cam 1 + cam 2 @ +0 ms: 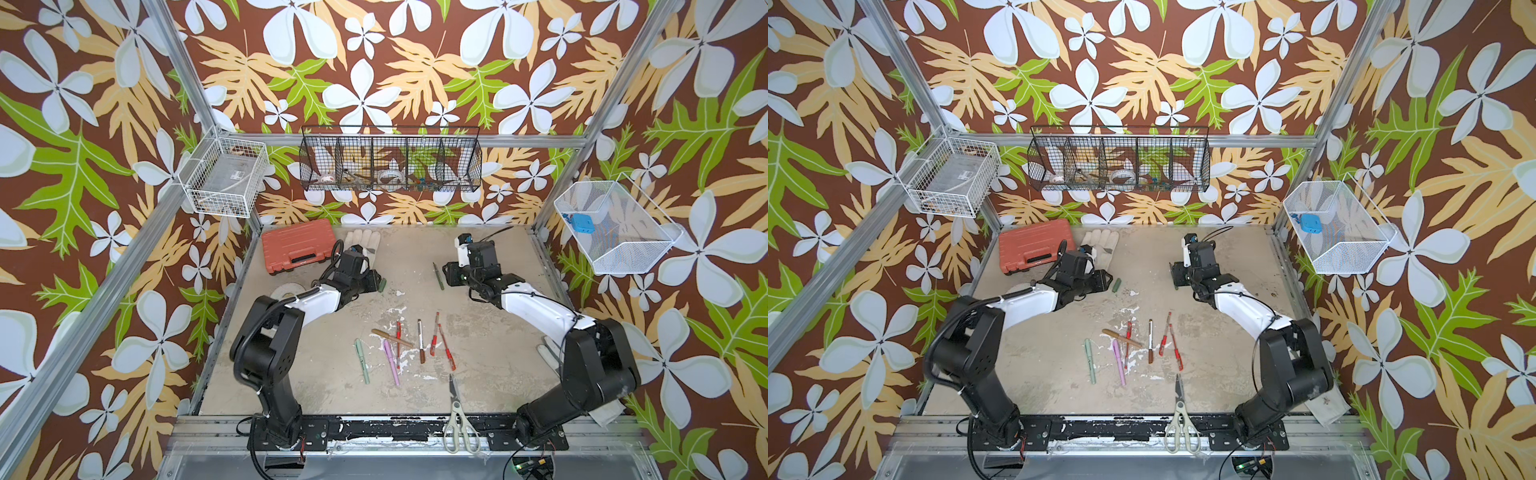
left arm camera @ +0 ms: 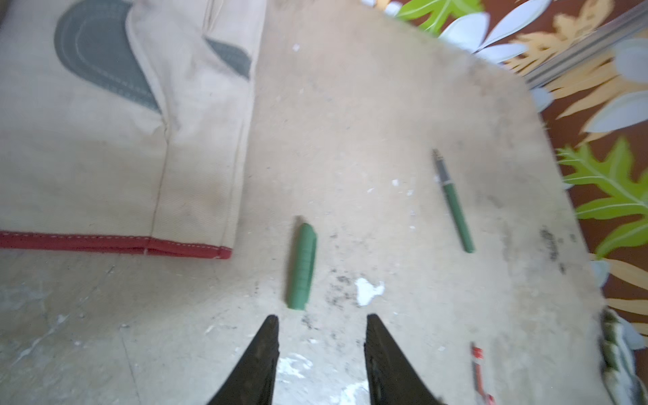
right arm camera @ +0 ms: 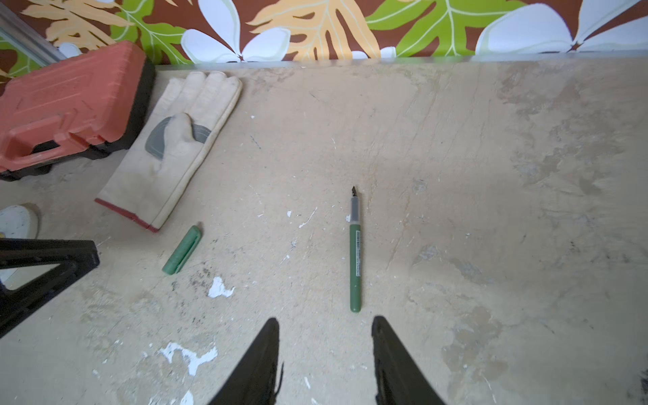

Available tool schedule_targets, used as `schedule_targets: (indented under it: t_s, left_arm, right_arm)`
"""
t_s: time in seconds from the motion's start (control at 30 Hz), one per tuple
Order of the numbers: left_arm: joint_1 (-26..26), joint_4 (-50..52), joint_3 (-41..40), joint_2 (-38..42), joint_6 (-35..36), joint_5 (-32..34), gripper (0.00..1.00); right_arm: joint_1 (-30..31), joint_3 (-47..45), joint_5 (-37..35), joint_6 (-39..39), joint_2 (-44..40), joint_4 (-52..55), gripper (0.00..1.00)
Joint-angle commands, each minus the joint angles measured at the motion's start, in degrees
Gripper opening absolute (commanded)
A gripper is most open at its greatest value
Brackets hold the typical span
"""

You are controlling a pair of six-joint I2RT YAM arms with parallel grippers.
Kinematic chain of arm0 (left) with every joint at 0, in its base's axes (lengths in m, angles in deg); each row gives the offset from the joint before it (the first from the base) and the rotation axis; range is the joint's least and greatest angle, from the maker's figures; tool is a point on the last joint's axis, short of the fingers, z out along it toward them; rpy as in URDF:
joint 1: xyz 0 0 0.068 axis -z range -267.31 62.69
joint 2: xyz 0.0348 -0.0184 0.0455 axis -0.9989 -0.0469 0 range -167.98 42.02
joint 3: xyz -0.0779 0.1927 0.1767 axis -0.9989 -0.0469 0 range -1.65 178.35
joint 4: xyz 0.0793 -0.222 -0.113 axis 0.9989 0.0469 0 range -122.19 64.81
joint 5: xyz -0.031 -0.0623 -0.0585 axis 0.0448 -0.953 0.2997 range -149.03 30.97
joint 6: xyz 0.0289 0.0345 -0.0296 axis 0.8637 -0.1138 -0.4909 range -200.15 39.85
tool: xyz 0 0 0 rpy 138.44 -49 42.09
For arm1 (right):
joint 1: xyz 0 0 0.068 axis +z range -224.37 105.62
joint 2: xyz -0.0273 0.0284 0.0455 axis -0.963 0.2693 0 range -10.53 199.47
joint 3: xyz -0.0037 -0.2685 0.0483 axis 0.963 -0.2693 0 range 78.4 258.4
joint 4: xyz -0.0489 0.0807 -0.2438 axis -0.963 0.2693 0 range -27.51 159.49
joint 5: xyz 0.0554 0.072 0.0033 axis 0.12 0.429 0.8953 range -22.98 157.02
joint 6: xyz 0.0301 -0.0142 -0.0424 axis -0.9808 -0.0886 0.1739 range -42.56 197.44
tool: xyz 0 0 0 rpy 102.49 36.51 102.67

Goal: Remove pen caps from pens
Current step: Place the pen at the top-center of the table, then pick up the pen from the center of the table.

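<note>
A dark green pen cap [image 2: 302, 266] lies loose on the table just ahead of my left gripper [image 2: 321, 317], which is open and empty. The uncapped dark green pen [image 3: 355, 259] lies flat in front of my right gripper [image 3: 326, 319], also open and holding nothing. In a top view the cap [image 1: 382, 285] sits at the left gripper's [image 1: 371, 281] tip and the pen [image 1: 438, 276] beside the right gripper [image 1: 448, 275]. Several capped pens [image 1: 399, 345] lie in a loose cluster at mid-table: pale green [image 1: 361, 360], pink [image 1: 391, 361], tan [image 1: 391, 338], white-and-brown [image 1: 421, 340], and red-and-clear [image 1: 434, 332].
An orange tool case [image 1: 297, 245] and a work glove [image 1: 365, 241] lie at the back left. A tape roll [image 1: 286, 289] sits under the left arm. Cream-handled scissors [image 1: 457, 415] lie at the front edge. Wire baskets [image 1: 390, 160] hang on the walls.
</note>
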Motion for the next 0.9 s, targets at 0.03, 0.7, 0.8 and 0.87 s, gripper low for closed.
schedule_targets:
  t_s: [0.03, 0.7, 0.8, 0.87]
  left_arm:
    - [3.78, -8.57, -7.48, 9.88, -2.71, -2.28, 0.43]
    - [14.26, -29.11, -30.48, 25.57, -3.47, -13.95, 0.42]
    - [14.51, -29.34, -30.95, 25.32, -2.49, -14.89, 0.42]
    - [14.67, -30.29, -31.6, 25.27, -2.55, -15.87, 0.43]
  right_arm:
    - [4.25, -5.23, -5.43, -0.66, -7.02, 5.01, 0.43]
    - [20.55, -28.14, -12.92, -13.9, -25.02, 10.48, 0.38]
    - [20.55, -28.37, -13.46, -13.43, -21.18, 9.57, 0.35]
    - [20.55, -28.22, -13.44, -12.73, -18.84, 8.67, 0.35]
